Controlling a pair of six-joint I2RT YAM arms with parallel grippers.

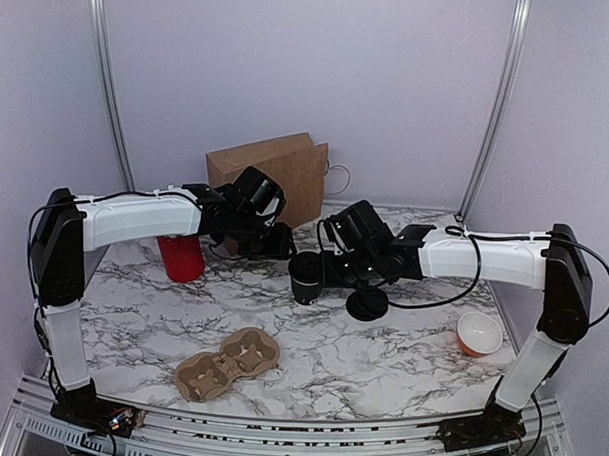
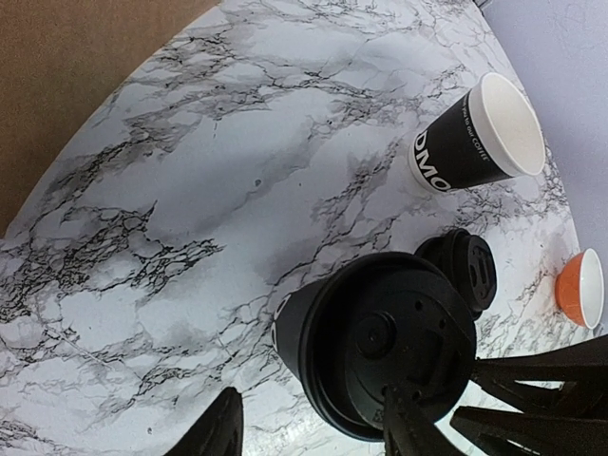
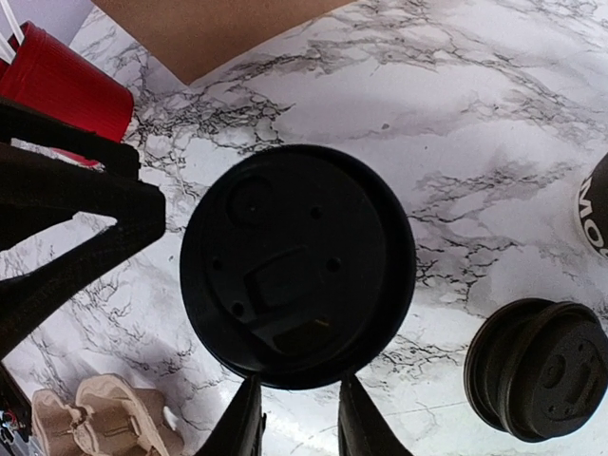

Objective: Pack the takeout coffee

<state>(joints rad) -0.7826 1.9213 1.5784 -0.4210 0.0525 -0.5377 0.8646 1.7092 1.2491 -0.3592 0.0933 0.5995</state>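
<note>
You have the black paper cup (image 1: 305, 276) lidded but not packed; the brown paper bag (image 1: 276, 172) waits far. Left claw (image 2: 313, 418) and right claw (image 3: 301, 389) are parted, gripping nothing.

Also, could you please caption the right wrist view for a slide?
Right wrist view: right gripper at the rim of the lidded takeout coffee, spare lid beside it on the marble table.

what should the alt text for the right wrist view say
A black lidded takeout coffee cup, seen from above, fills the centre of a marble table, with the right gripper, fingertips slightly apart, at its bottom edge. A loose black lid lies lower right, a red cup upper left, a cardboard cup carrier lower left.
</note>
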